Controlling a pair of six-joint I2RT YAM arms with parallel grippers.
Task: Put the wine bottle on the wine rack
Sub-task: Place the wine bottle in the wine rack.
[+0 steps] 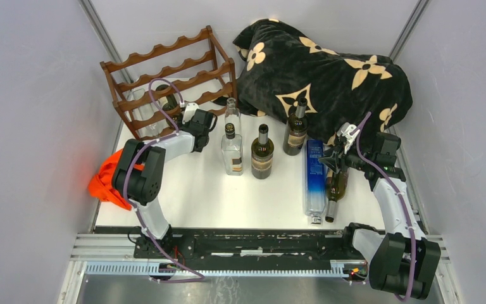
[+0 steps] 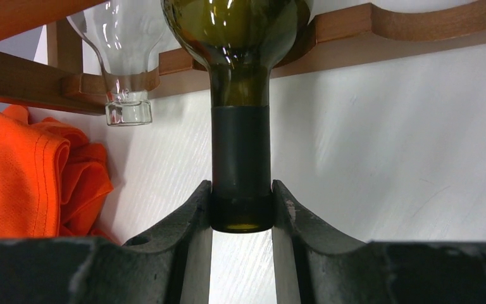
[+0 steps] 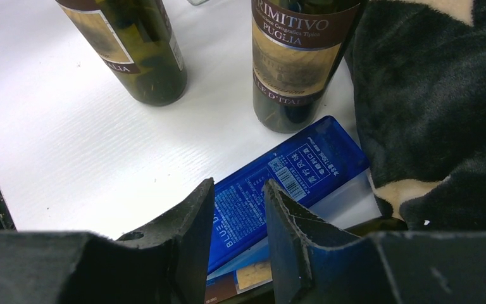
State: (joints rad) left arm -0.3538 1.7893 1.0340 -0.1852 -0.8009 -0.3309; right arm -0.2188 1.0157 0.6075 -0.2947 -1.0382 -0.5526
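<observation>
Wine bottle is lying in the wine rack, its shoulder resting in a scallop of the rail, just beside a clear bottle. Your left fingers are clamping its dark-capped neck. Your right fingers are hovering slightly apart, gripping nothing, above a blue bottle lying on the worktop.

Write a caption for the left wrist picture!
Left gripper pinching the neck of a dark green glass wine bottle on the reddish-brown wooden wine rack, beside a clear glass bottle.
</observation>
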